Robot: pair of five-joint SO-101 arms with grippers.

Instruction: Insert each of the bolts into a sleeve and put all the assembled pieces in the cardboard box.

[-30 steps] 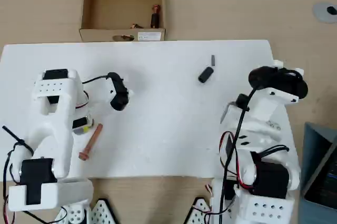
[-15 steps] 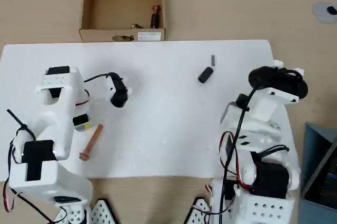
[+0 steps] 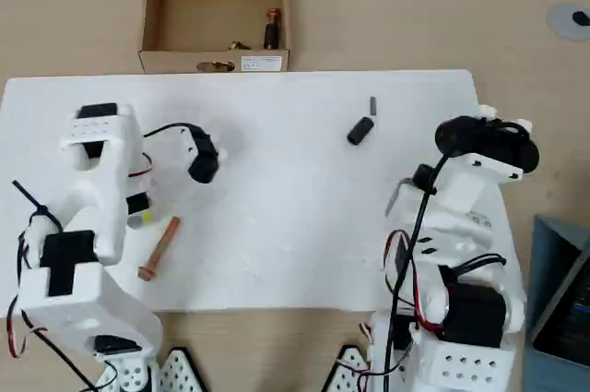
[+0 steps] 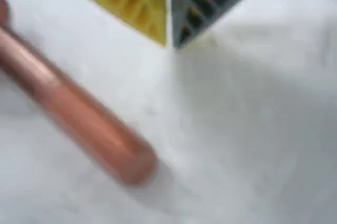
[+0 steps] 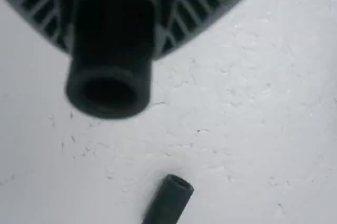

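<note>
Two tools are over the bench [image 3: 304, 226]. Left tool [image 4: 169, 42], fingers together, sits just beside a copper bolt [image 4: 79, 118], well apart from the cardboard box [image 3: 214, 14]. Right tool [image 5: 117, 34] is clamped on a black sleeve [image 5: 110, 76]. A second sleeve [image 3: 360, 130] lies nearer the box than the bolt.

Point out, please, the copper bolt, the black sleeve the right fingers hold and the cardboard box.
Copper-coloured metal bolt [image 3: 159, 247], high view, mid-shaft.
Black cylindrical sleeve [image 5: 113, 39], right wrist view, its side.
Brown cardboard box [image 3: 175, 61], high view, front wall.
</note>
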